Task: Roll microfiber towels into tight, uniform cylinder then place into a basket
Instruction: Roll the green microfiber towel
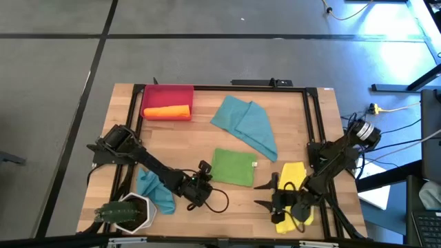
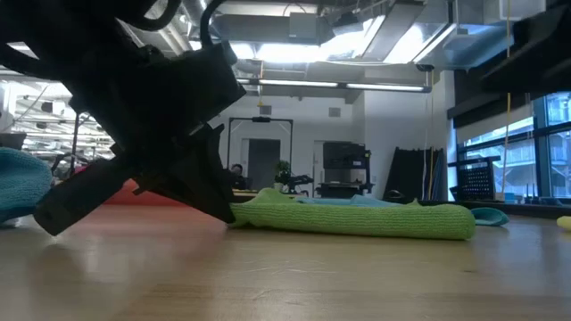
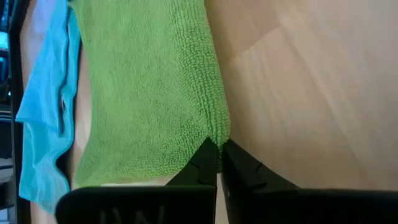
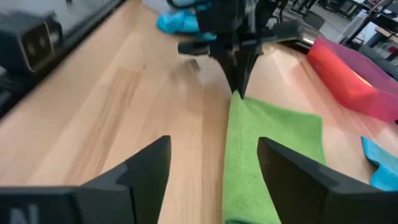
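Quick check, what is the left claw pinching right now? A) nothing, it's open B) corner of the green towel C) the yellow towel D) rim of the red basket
B: in the left wrist view the left claw is shut on the near edge of the green towel, and the right wrist view shows the same pinch from the opposite side.
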`<control>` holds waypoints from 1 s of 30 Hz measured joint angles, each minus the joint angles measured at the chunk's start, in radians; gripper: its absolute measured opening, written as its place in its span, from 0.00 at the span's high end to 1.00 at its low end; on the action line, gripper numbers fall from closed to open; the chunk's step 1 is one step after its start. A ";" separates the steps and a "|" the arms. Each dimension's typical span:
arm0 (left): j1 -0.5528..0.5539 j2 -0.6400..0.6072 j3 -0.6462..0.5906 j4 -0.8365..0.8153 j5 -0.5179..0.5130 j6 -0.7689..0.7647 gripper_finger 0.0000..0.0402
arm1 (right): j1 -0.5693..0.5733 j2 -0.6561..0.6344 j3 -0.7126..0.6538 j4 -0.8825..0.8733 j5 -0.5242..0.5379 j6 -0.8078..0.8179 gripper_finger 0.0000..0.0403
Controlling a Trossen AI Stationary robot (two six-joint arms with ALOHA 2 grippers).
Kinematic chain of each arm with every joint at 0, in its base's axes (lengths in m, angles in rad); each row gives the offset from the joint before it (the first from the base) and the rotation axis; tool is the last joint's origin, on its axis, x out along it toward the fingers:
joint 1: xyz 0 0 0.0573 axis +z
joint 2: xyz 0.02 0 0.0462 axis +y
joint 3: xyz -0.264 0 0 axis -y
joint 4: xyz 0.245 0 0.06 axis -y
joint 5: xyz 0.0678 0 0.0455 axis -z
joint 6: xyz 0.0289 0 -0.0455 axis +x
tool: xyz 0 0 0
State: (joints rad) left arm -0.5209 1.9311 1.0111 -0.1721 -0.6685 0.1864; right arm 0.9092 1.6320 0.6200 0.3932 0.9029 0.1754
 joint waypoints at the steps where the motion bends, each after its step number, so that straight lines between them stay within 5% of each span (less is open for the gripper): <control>1: -0.002 0.000 0.000 0.002 -0.002 0.000 1.00 | -0.006 0.026 0.020 -0.015 0.000 -0.005 0.39; 15: -0.010 -0.002 0.000 0.008 -0.008 -0.003 1.00 | -0.067 0.265 0.316 -0.662 -0.006 0.251 0.49; 30: -0.026 -0.002 0.001 0.040 -0.008 -0.001 1.00 | -0.122 0.319 0.339 -0.745 -0.032 0.285 0.59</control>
State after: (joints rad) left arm -0.5472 1.9289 1.0122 -0.1318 -0.6765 0.1855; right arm 0.7874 1.9507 0.9588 -0.3517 0.8708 0.4601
